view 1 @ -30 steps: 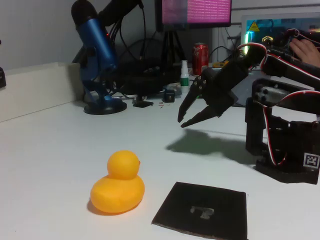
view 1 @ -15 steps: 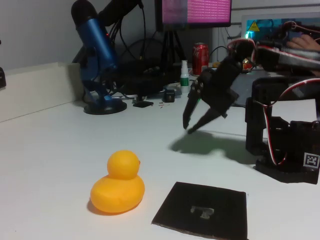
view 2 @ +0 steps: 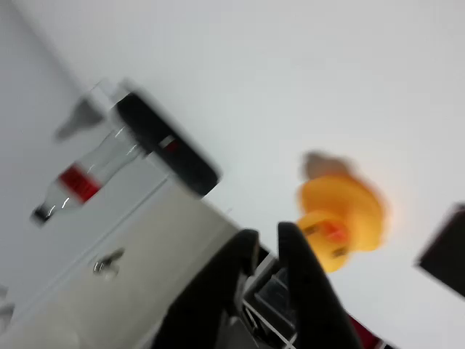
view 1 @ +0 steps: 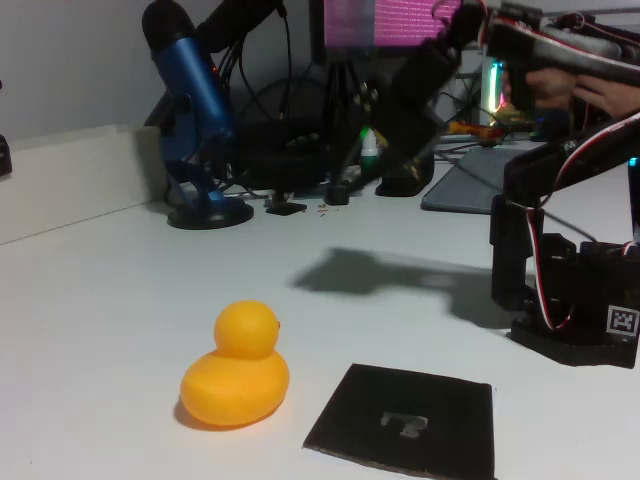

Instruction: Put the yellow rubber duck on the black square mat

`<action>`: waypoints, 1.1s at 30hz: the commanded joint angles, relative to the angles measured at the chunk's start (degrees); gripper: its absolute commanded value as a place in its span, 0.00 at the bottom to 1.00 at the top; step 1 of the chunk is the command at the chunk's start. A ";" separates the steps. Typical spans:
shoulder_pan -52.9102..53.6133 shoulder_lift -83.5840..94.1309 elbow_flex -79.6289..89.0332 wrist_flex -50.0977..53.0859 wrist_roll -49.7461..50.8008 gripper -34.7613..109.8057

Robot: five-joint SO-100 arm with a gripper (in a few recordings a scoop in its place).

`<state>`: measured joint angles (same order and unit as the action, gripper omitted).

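Sitting beside the black square mat (view 1: pixel 405 420), the yellow rubber duck (view 1: pixel 236 368) shows its beak in the wrist view.

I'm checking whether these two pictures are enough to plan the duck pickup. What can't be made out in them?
- Gripper, fixed view: dark against dark cables and equipment; jaw opening unreadable.
- Gripper, wrist view: fingers cut by the bottom edge; motion blur.
- Yellow rubber duck, wrist view: blurred; beak and outline smeared.
- Black square mat, wrist view: cut by the right edge.
- Black square mat, fixed view: near edge cut by the frame bottom.
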<state>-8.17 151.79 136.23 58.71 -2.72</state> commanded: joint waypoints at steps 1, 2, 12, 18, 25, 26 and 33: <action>-1.32 -2.46 -8.09 -0.26 -0.62 0.26; -1.32 -3.52 -10.20 -0.09 -0.62 0.26; -0.79 -16.08 -28.56 0.09 -0.62 0.26; -0.70 -26.81 -36.30 0.18 -0.79 0.26; -0.62 -37.27 -38.50 0.18 -0.79 0.26; -0.62 -38.58 -38.50 0.18 -0.79 0.26; -0.53 -49.48 -38.50 0.18 -0.97 0.26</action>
<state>-8.00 103.45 99.76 58.71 -2.72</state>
